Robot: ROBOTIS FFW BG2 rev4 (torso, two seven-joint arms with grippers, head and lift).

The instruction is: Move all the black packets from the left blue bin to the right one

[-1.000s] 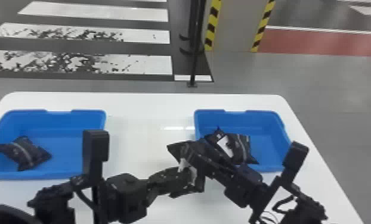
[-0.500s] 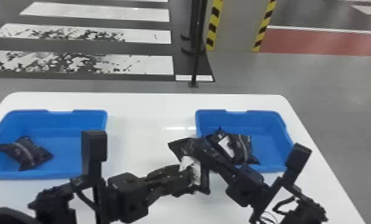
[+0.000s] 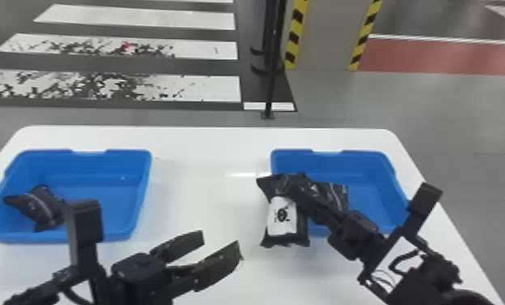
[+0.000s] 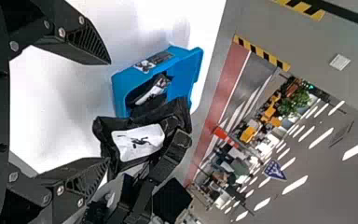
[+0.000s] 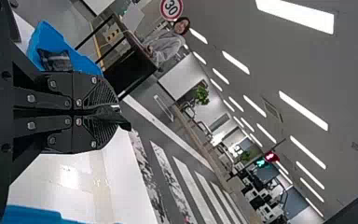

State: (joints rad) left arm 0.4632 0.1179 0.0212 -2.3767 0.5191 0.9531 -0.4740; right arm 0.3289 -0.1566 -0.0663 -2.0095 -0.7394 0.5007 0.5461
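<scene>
Black packet [image 3: 282, 217] points down from right fingers [image 3: 302, 195] — long axis roughly upright.

Past the white table [image 3: 207, 146] in my head view, I see grey floor [image 3: 467, 121], a striped crossing [image 3: 207, 87] at upper left, a black pole [image 3: 270, 81] near top centre and a red strip [image 3: 446, 56] at upper right. My right wrist view catches bright ceiling lights [image 5: 296, 15].
</scene>
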